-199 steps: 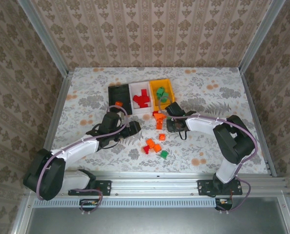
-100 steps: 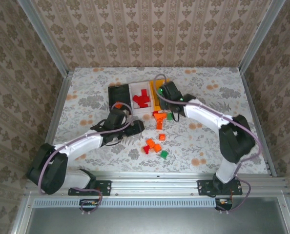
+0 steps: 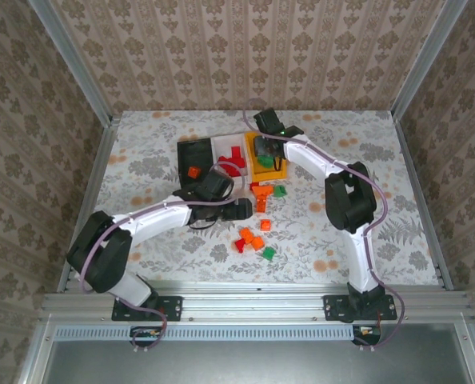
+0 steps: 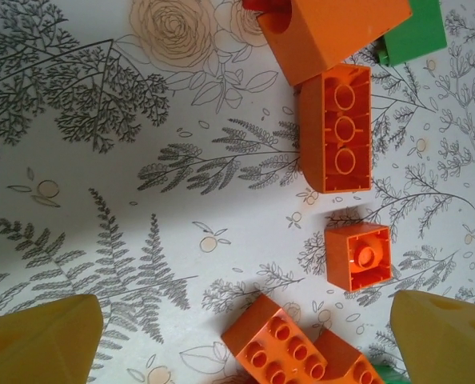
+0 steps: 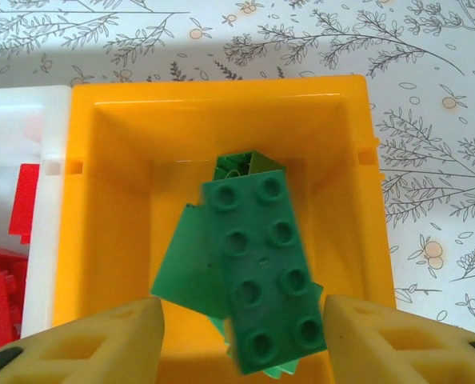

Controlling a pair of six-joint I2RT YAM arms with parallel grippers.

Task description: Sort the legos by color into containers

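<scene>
The right arm (image 3: 311, 157) hides much of the orange-yellow bin (image 3: 271, 173); the white bin (image 5: 20, 120) runs off the picture's left edge.

The table (image 3: 141, 160), covered in a pale floral pattern, carries three open bins side by side in a row toward its far side: a black bin (image 3: 196, 146), a white bin (image 3: 221, 142) and an orange-yellow bin (image 5: 117, 208). Just in front of the bins lies a cluster of orange bricks (image 3: 260, 194) with a green brick (image 3: 279, 190) beside it. Nearer the arms sit a single orange brick (image 3: 264, 225), a small orange group (image 3: 250, 237), a red brick (image 3: 239, 246) and a second green brick (image 3: 268, 253).
</scene>
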